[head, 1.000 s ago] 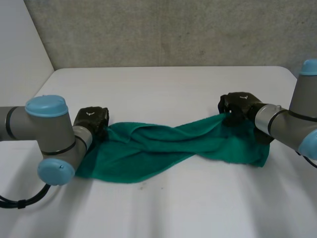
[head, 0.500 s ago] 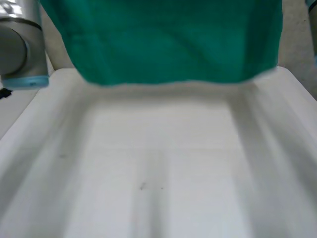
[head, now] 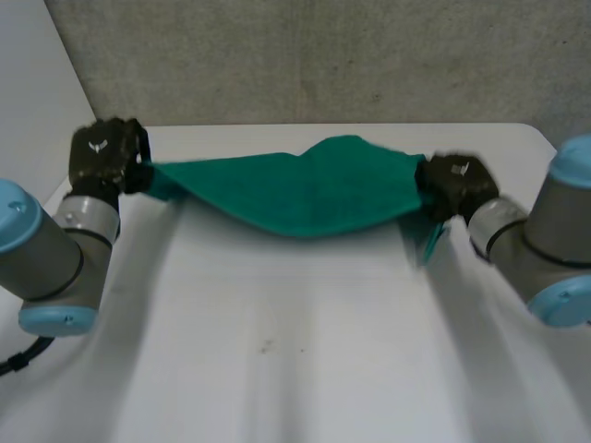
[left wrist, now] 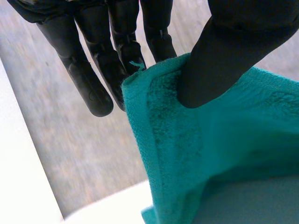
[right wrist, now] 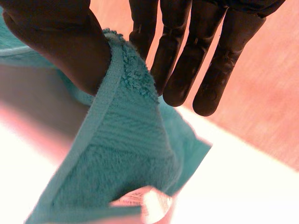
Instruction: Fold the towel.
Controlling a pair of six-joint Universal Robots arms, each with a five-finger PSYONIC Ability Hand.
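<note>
step: towel (head: pixel 305 189) stretched over desk (head: pixel 295 360) | left hand (head: pixel 103 152), right hand (head: pixel 454 185): fingers (left wrist: pixel 88 84) pinch its end corners | next: lay flat, then fold

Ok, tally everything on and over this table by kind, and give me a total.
green towel: 1
black hands, left hand and right hand, each pinching a towel end: 2
white table: 1
Total: 4

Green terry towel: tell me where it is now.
In the head view the green terry towel is stretched over the far half of the white table, its ends pinched by the left hand and right hand.
</note>
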